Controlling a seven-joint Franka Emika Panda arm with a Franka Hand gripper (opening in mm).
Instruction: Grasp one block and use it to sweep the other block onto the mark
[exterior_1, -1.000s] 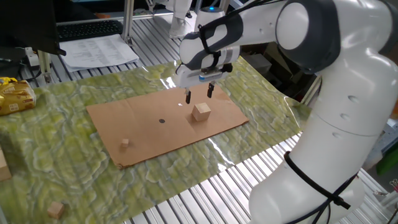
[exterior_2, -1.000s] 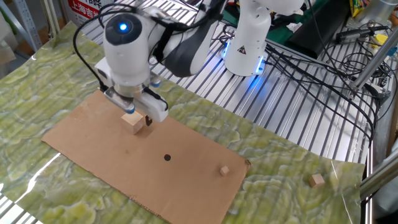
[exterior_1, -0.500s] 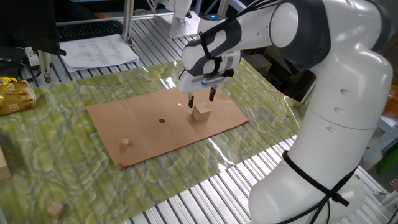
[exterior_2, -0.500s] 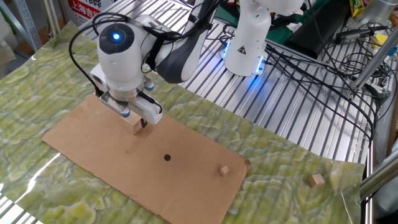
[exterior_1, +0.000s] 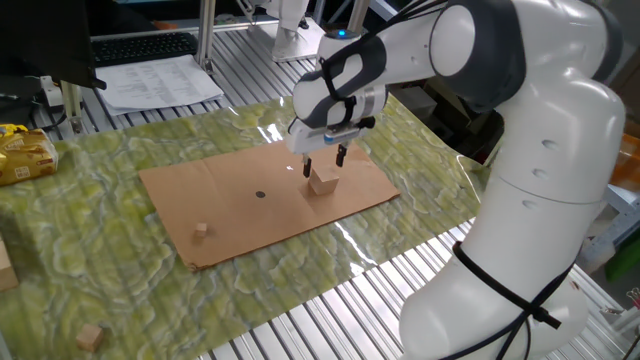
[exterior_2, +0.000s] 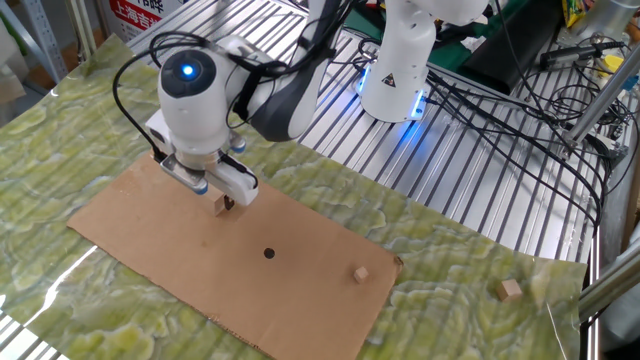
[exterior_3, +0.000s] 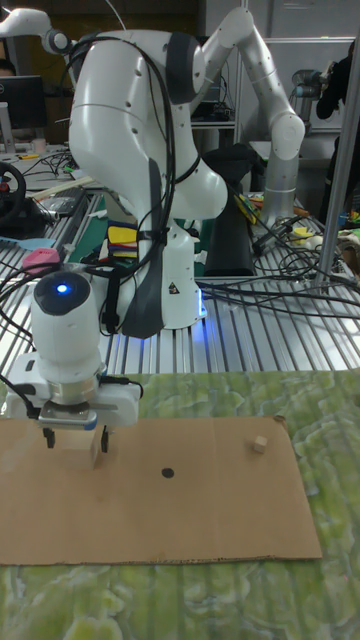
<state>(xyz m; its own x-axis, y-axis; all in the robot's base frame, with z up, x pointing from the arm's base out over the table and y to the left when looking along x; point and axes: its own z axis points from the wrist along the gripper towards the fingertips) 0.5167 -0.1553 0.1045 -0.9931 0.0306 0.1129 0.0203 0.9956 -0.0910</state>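
Note:
The largest tan cube (exterior_1: 322, 181) rests on the right part of the brown cardboard (exterior_1: 230, 210). My gripper (exterior_1: 323, 166) is open and lowered over it, with one finger on either side of the cube (exterior_3: 80, 449). In the other fixed view the hand hides most of this cube (exterior_2: 219, 206). The black dot mark (exterior_1: 260, 195) lies mid-cardboard, a short way from the cube. Beyond it, near the cardboard's opposite end, sits the tiny cube (exterior_1: 201, 230), apart from the mark (exterior_3: 167, 473) and the gripper (exterior_3: 77, 440).
A mid-sized tan cube (exterior_1: 90, 336) lies off the cardboard on the green patterned mat (exterior_1: 100, 260). A yellow packet (exterior_1: 22, 155), papers (exterior_1: 160, 80) and a keyboard (exterior_1: 140, 45) sit at the back. Cables (exterior_2: 540, 100) run over the slatted metal table.
The gripper has dropped lower, so its open fingers now straddle the largest cube instead of hanging above it. Neither cube has moved.

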